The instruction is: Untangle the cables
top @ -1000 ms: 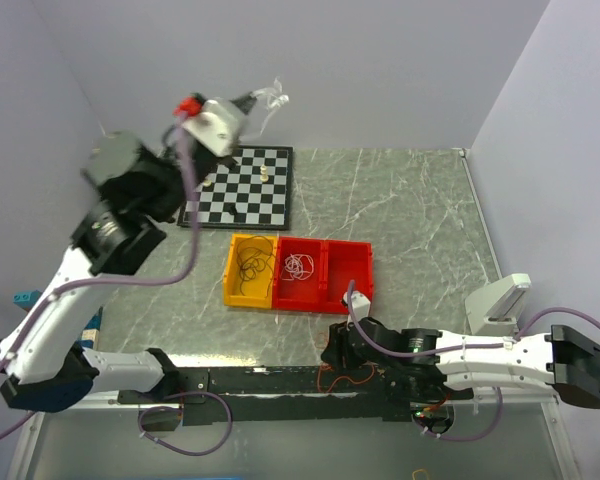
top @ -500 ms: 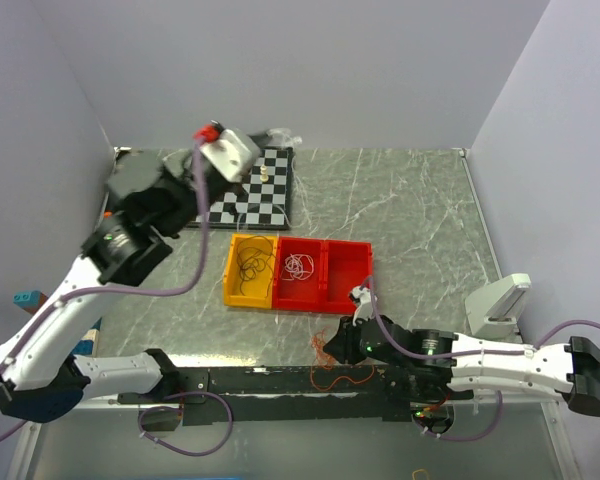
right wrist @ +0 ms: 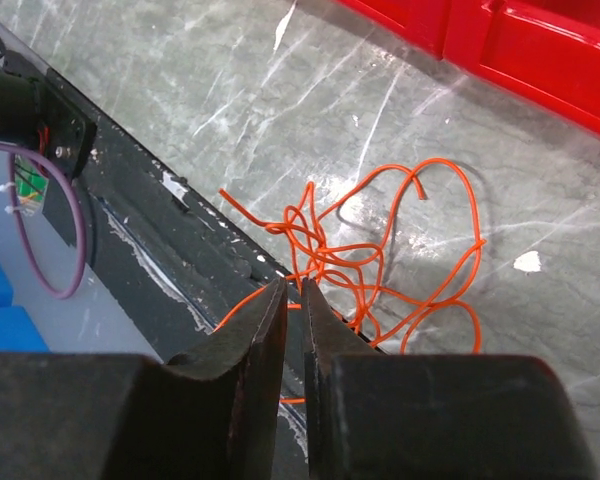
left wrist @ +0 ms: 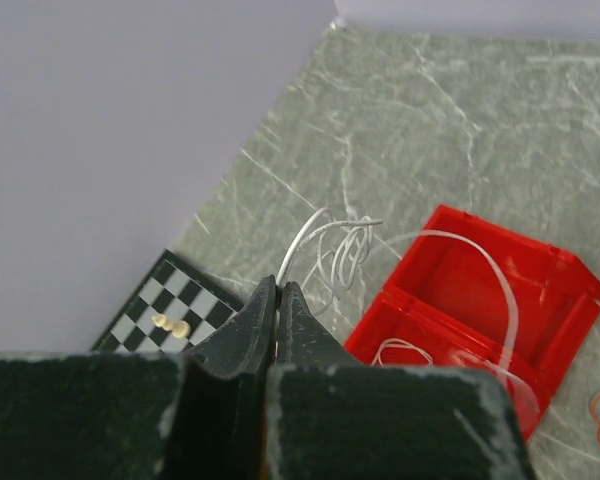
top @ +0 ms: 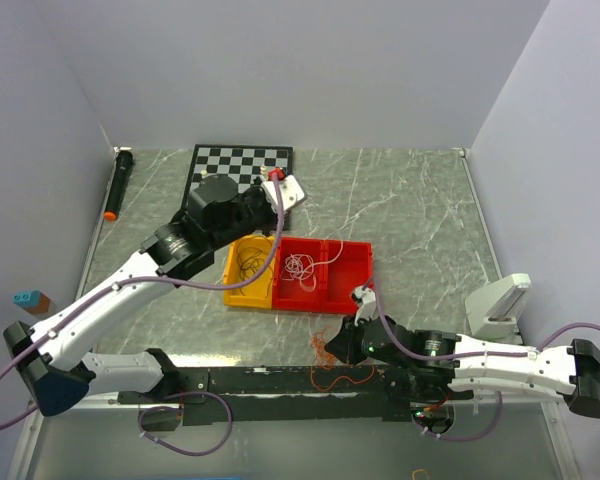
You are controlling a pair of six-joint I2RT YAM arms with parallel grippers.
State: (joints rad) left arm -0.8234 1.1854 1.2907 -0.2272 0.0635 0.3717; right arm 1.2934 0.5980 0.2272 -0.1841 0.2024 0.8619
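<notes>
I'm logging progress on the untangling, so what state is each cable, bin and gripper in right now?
left gripper, shut on white cable
white cable, held up, looped, trailing into red bin
right gripper, jaws nearly together on an orange cable strand
orange cable, tangled heap on the table, near edge
black cable, coiled inside yellow bin
red bin, upright, open-topped
yellow bin, upright, open-topped
</notes>
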